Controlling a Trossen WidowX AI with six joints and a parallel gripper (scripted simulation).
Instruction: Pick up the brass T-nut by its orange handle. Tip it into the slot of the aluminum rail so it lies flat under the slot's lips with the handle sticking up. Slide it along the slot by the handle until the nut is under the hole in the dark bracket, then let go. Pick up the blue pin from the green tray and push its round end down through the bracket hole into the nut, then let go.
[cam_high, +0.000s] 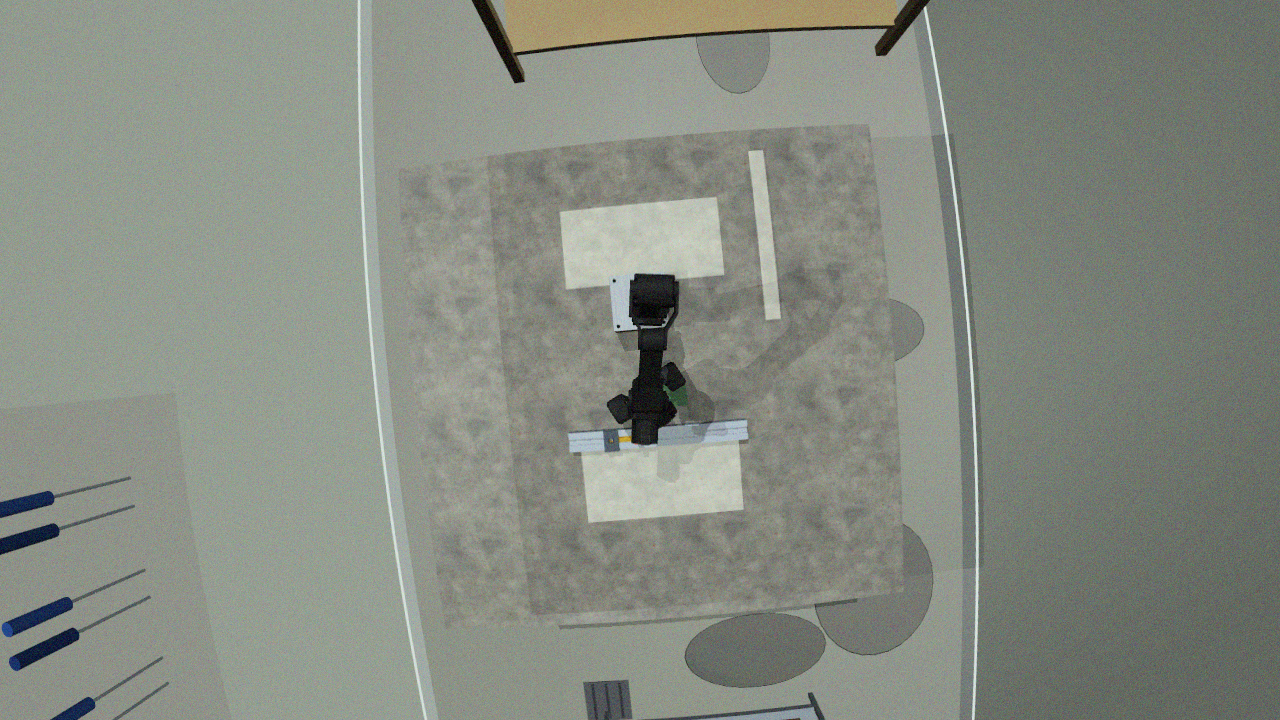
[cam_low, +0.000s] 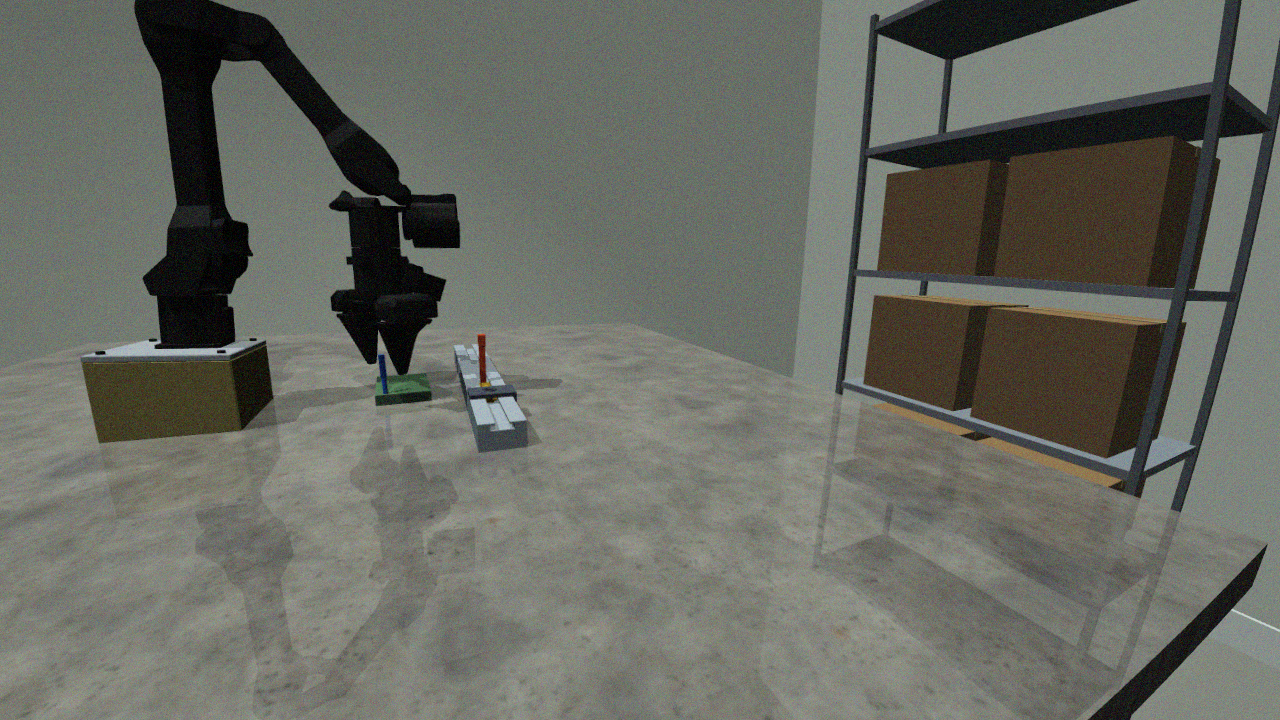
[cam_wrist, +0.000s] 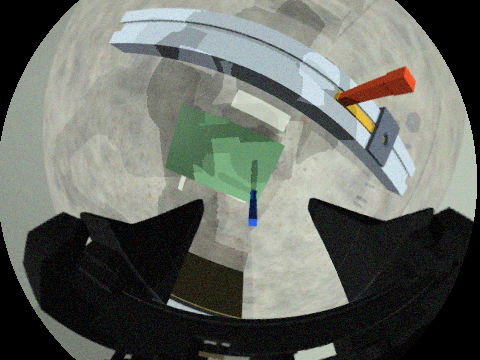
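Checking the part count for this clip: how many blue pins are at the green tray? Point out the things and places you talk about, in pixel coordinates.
1 in view: the blue pin (cam_low: 383, 374) (cam_wrist: 253, 205) stands upright at an edge of the green tray (cam_low: 409, 390) (cam_wrist: 200, 145). In the top view, the arm could hide others.
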